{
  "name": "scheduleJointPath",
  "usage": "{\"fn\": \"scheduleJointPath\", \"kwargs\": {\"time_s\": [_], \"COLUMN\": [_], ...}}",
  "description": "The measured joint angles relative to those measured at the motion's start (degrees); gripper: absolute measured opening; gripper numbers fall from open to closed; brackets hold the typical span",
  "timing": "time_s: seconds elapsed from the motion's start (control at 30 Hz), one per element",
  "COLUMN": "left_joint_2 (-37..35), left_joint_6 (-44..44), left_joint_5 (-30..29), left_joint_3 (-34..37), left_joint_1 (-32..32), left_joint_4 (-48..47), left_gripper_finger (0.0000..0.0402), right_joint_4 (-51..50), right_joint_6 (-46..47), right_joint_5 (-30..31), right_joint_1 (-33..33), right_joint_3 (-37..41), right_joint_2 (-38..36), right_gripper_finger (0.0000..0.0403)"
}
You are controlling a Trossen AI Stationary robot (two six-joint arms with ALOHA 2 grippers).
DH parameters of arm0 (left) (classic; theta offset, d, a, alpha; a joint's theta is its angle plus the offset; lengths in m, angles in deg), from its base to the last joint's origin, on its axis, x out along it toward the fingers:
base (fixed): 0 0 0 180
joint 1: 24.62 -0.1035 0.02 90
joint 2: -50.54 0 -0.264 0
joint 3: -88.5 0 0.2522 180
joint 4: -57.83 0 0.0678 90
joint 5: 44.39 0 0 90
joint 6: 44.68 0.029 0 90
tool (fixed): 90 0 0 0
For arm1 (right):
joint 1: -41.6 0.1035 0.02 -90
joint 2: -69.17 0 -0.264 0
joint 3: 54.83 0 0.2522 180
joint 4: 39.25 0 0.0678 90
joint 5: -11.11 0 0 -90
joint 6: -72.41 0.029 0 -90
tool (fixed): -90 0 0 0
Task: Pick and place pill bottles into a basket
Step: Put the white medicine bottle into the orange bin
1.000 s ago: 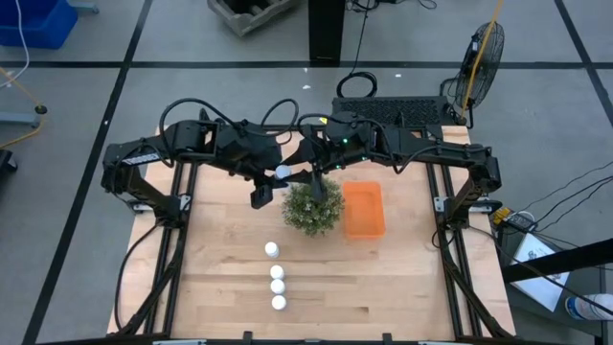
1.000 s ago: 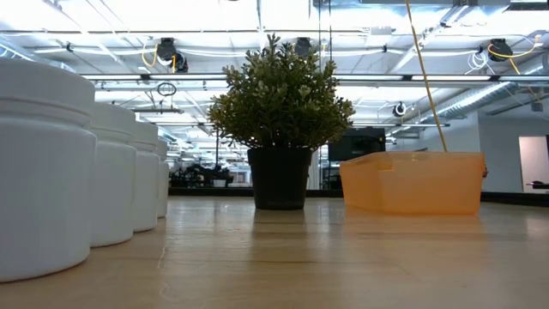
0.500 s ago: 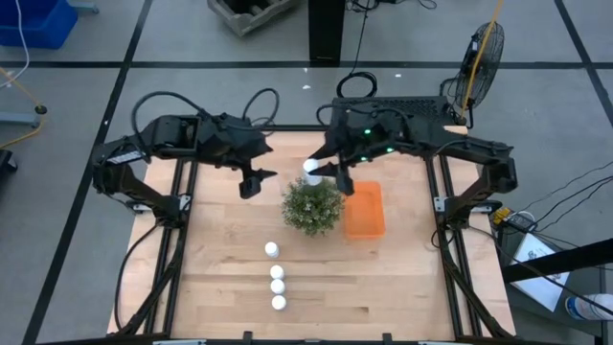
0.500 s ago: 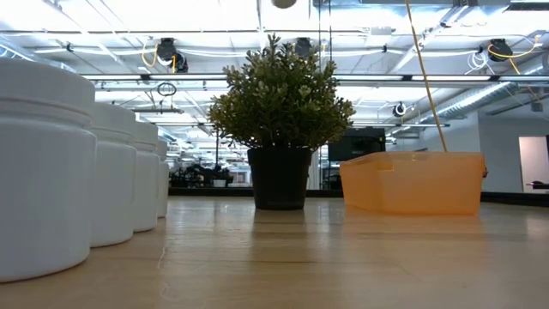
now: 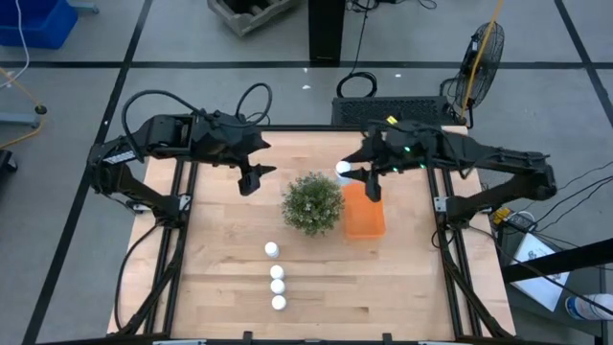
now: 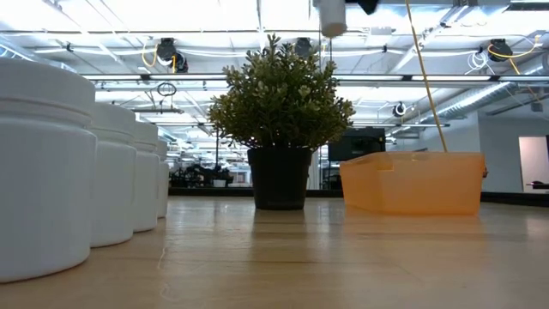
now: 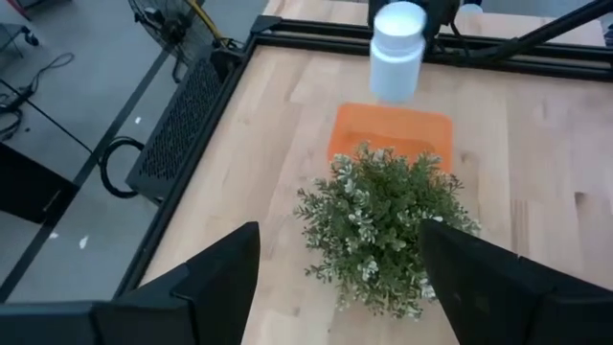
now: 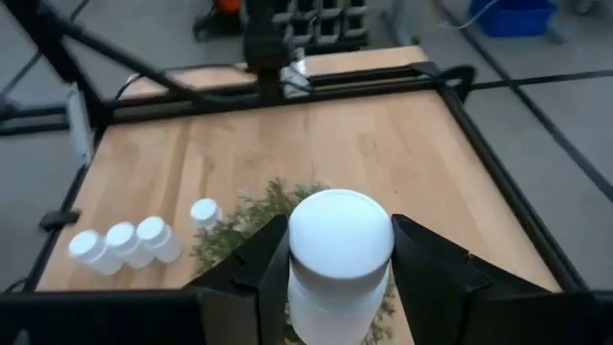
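The right gripper (image 5: 356,172) is raised above the far left corner of the basket (image 5: 364,212), its fingers (image 8: 433,264) clamped on either side of one pill bottle (image 8: 337,259), cap upward; in the low view that bottle (image 6: 330,17) hangs high above the plant (image 6: 280,120). The left gripper (image 5: 251,178) is raised over the far left part of the table (image 5: 220,259), left of the plant, fingers (image 7: 225,273) spread apart and grasping nothing.

The table is a light wooden slab in a dark metal frame; the orange basket sits on it just right of the green potted plant (image 5: 311,203). Four pill bottles (image 5: 277,278) stand in a rough line on the near middle of the table, well apart from the basket.

The floor around the table is grey concrete crossed by dark lines; a black fan (image 5: 484,53) stands at the far right; a blue bin (image 5: 36,21) lies at the far left. The low view shows a large hall with ceiling lights.
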State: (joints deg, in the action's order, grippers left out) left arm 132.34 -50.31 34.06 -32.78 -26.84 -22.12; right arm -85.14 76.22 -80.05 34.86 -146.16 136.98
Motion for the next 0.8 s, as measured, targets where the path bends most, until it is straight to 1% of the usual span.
{"fn": "scheduleJointPath", "kwargs": {"time_s": [0.13,0.3,0.53,0.8], "left_joint_2": [0.0,0.0,0.0,0.0], "left_joint_6": [-0.5,-0.6,-0.9,-0.9], "left_joint_5": [-0.1,-0.1,-0.1,-0.1], "left_joint_3": [0.0,0.0,0.0,0.0], "left_joint_1": [0.0,0.0,0.0,0.0], "left_joint_4": [0.1,0.8,4.5,6.6], "left_gripper_finger": [0.028,0.028,0.0277,0.0279], "right_joint_4": [6.4,11.4,17.7,25.1], "right_joint_6": [3.5,6.3,9.0,9.2], "right_joint_5": [2.8,3.8,4.6,10.5], "right_joint_1": [0.0,0.0,0.0,0.0], "right_joint_3": [12.7,25.6,40.7,53.6], "right_joint_2": [-8.7,-15.8,-21.9,-26.1], "right_gripper_finger": [0.0145,0.0145,0.0145,0.0145]}}
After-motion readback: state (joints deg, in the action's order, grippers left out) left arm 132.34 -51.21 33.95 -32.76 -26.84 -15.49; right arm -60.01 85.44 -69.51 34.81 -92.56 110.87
